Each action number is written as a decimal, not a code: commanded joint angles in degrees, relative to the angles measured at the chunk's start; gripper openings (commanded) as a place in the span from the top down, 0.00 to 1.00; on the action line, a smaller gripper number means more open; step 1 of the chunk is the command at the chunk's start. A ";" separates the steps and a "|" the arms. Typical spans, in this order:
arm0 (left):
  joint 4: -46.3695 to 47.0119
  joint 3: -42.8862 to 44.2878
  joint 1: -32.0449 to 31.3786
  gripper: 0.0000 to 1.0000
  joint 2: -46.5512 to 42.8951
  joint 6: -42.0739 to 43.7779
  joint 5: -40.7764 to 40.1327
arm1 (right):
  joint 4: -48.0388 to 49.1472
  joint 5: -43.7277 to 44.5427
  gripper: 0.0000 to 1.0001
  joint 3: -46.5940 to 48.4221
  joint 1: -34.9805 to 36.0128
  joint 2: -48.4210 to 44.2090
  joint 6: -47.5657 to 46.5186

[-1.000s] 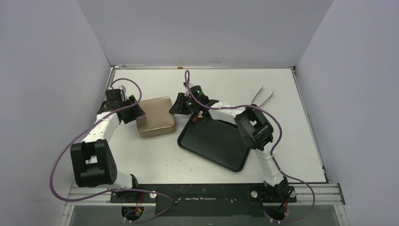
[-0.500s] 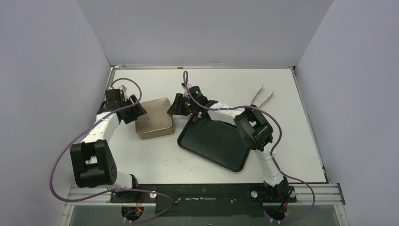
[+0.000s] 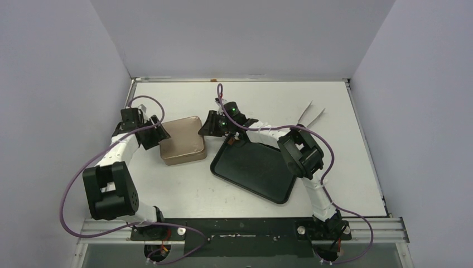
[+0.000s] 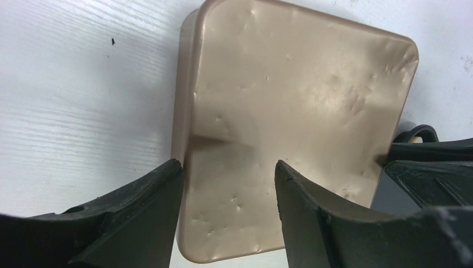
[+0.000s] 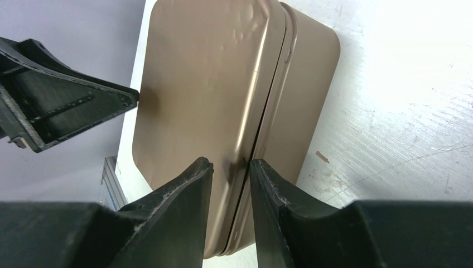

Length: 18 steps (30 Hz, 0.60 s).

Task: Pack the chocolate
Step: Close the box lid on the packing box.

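Observation:
No chocolate is in view. The square gold-brown tin (image 3: 183, 140) lies on the table with its lid on. My left gripper (image 3: 157, 134) sits at the tin's left edge. In the left wrist view the left gripper (image 4: 228, 164) is open, one finger at the rim and the other over the dented lid of the tin (image 4: 295, 95). My right gripper (image 3: 208, 128) is at the tin's right edge. In the right wrist view the right gripper (image 5: 230, 162) has its jaws a narrow gap apart. The lid seam of the tin (image 5: 206, 84) runs along that gap.
An empty black tray (image 3: 254, 167) lies right of the tin, under the right arm. A pair of light tongs (image 3: 311, 115) lies at the back right. White walls stand close on the left, back and right. The left gripper's fingers (image 5: 72, 106) show beyond the tin.
The left gripper's jaws have spread wider and it has drawn back slightly to the left. The tin has shifted a little to the left. The right gripper's gap has narrowed slightly.

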 commanded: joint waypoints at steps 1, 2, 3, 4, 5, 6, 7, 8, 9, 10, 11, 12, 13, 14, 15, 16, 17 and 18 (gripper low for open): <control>3.32 -0.85 0.39 0.43 1.05 0.10 3.72 | 2.55 -0.79 0.68 2.60 0.57 -3.31 0.24; 3.52 -0.89 0.38 0.44 1.10 0.04 4.10 | 3.02 -1.29 0.68 2.58 0.57 -3.21 0.47; 3.68 -0.91 0.40 0.45 1.38 0.01 4.48 | 3.67 -1.63 0.68 2.52 0.57 -3.09 0.78; 3.71 -0.87 0.42 0.46 1.55 -0.03 5.15 | 4.10 -1.93 0.68 2.51 0.61 -2.89 1.17; 3.67 -0.91 0.44 0.46 1.76 -0.01 5.57 | 4.20 -2.14 0.68 2.67 0.64 -2.71 1.38; 3.75 -0.91 0.44 0.47 1.88 -0.08 5.99 | 4.21 -2.19 0.68 2.88 0.65 -2.50 1.57; 3.93 -0.98 0.44 0.48 1.90 -0.22 6.35 | 4.09 -2.18 0.68 3.11 0.70 -2.28 1.64; 4.28 -1.24 0.44 0.48 1.91 -0.40 6.98 | 3.96 -2.22 0.67 3.33 0.74 -2.02 1.82; 4.68 -1.38 0.44 0.48 2.01 -0.61 7.52 | 3.76 -2.31 0.67 3.57 0.74 -1.75 1.97; 4.86 -1.51 0.44 0.49 2.11 -0.81 8.12 | 3.55 -2.34 0.67 3.72 0.74 -1.62 2.10; 4.93 -1.53 0.44 0.49 2.27 -0.91 8.79 | 3.41 -2.35 0.67 3.88 0.74 -1.40 2.25; 4.99 -1.47 0.40 0.49 2.30 -0.96 9.08 | 3.46 -2.57 0.66 4.02 0.74 -1.26 2.41; 5.19 -1.59 0.36 0.50 2.33 -1.21 9.43 | 3.57 -2.86 0.66 4.12 0.74 -1.09 2.66; 5.35 -1.56 0.36 0.51 2.22 -1.42 9.82 | 3.90 -3.26 0.66 4.21 0.74 -0.99 2.88; 5.42 -1.43 0.36 0.51 1.91 -1.67 10.03 | 4.42 -3.87 0.66 4.28 0.74 -0.90 3.22; 5.45 -1.35 0.36 0.51 1.51 -1.88 10.10 | 5.06 -4.64 0.66 4.32 0.74 -0.96 3.65; 5.41 -1.17 0.31 0.51 0.90 -2.09 10.08 | 5.81 -5.45 0.66 4.27 0.74 -1.13 4.18; 5.19 -0.96 0.29 0.51 0.44 -2.23 10.06 | 6.56 -5.97 0.67 4.06 0.74 -1.43 4.51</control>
